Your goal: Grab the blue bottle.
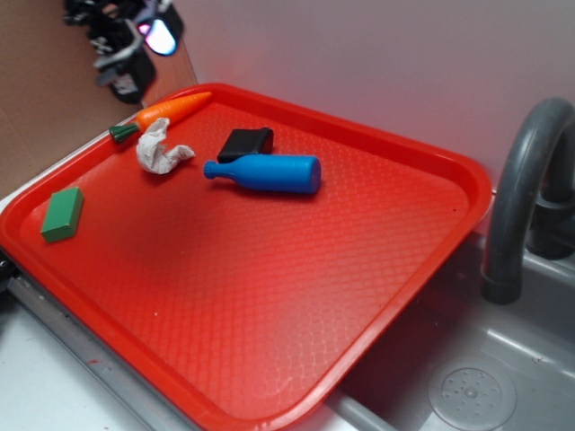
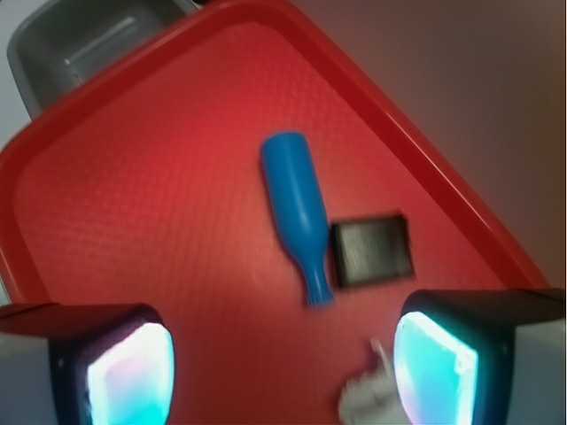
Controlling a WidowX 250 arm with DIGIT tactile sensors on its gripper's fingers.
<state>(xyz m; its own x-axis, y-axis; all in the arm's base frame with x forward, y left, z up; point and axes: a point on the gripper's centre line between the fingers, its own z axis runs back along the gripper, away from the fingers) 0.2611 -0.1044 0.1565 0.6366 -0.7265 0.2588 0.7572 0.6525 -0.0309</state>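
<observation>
The blue bottle [image 1: 265, 172] lies on its side near the back of the red tray [image 1: 269, 296], neck pointing left. In the wrist view the blue bottle [image 2: 297, 212] lies ahead of me, neck toward me. My gripper [image 1: 135, 54] hovers high at the upper left, beyond the tray's back-left edge and well apart from the bottle. In the wrist view the gripper [image 2: 283, 372] is open, its two glowing pads [image 2: 133, 376] far apart with tray and part of the white wad between them.
A black block [image 1: 245, 143] sits just behind the bottle. A toy carrot [image 1: 166, 112] and a crumpled white wad [image 1: 160, 151] lie at the back left. A green block [image 1: 63, 214] is near the left rim. A grey sink with faucet [image 1: 526, 197] stands at the right.
</observation>
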